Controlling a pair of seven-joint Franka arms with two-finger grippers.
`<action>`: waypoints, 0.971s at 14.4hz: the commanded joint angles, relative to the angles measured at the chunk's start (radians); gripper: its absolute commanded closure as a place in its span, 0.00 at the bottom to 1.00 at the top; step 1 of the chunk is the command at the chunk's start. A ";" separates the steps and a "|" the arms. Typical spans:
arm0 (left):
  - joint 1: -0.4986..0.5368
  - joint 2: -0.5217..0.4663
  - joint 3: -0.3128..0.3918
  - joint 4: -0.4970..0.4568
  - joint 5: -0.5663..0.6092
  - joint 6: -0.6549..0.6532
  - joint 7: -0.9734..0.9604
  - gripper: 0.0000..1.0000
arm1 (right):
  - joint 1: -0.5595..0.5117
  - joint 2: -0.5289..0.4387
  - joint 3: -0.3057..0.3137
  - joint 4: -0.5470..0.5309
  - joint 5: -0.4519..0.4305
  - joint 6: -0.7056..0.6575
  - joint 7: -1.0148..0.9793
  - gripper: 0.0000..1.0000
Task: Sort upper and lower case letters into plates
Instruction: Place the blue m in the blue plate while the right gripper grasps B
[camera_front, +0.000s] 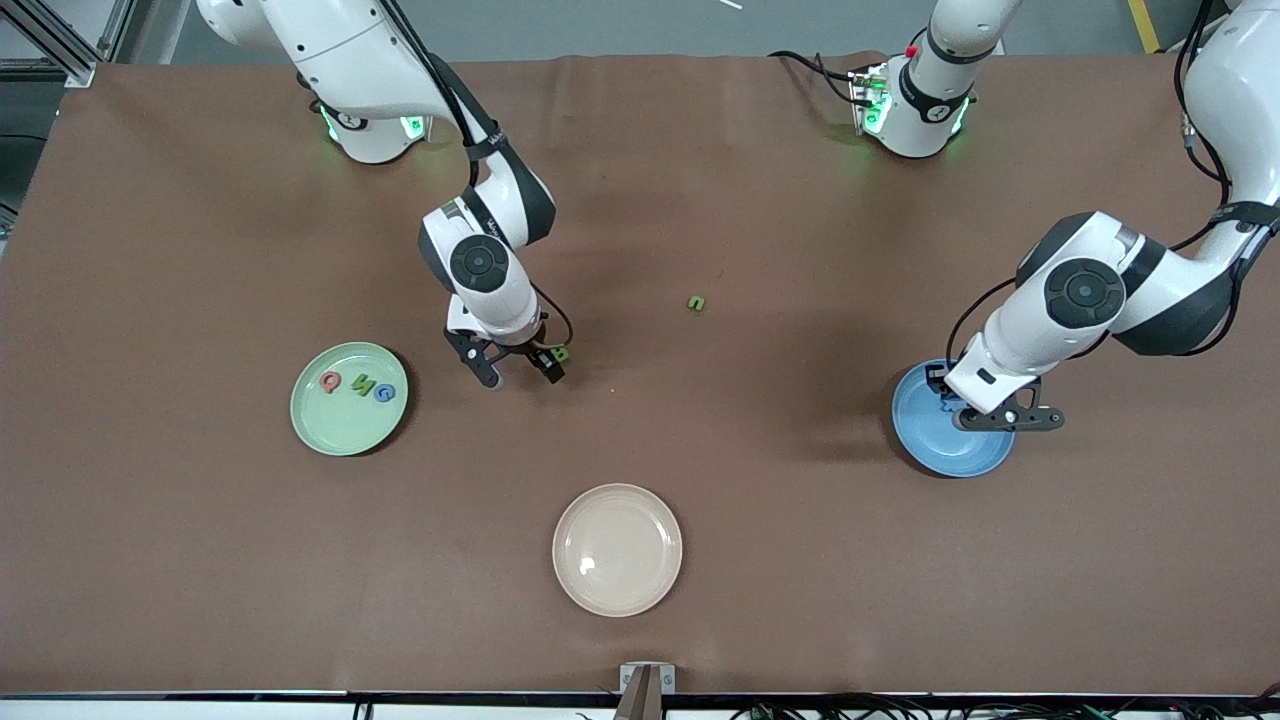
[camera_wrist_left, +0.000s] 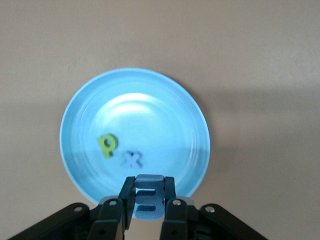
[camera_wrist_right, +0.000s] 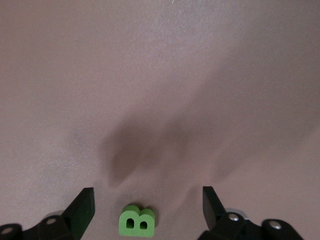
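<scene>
The blue plate (camera_front: 940, 445) lies toward the left arm's end of the table. In the left wrist view the blue plate (camera_wrist_left: 150, 115) holds a green p (camera_wrist_left: 107, 145) and a grey-blue x (camera_wrist_left: 132, 159). My left gripper (camera_wrist_left: 149, 189) hangs over its rim, shut on a blue letter (camera_wrist_left: 149, 200). The mint green plate (camera_front: 330, 425) toward the right arm's end holds a red letter (camera_front: 331, 381), a green one (camera_front: 360, 385) and a blue one (camera_front: 385, 393). My right gripper (camera_wrist_right: 147, 205) is low and open, with a green B (camera_wrist_right: 136, 220) on the table between its fingers. That B (camera_front: 561, 354) lies untouched.
A cream-beige plate (camera_front: 617, 549) with nothing in it lies nearest the front camera, midway along the table. A small green letter (camera_front: 696, 302) lies alone on the brown table, farther from the camera than the B. Both arms' bases stand along the table's top edge.
</scene>
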 joint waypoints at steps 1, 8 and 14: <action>-0.048 0.005 0.072 -0.008 0.031 0.072 0.009 0.97 | 0.018 0.004 -0.009 0.000 0.005 0.020 0.035 0.17; -0.152 0.017 0.218 -0.008 0.049 0.174 0.008 0.97 | 0.052 0.027 -0.007 0.017 0.008 0.026 0.074 0.29; -0.220 0.019 0.294 -0.005 0.049 0.214 0.005 0.96 | 0.063 0.047 -0.007 0.043 0.008 0.023 0.095 0.49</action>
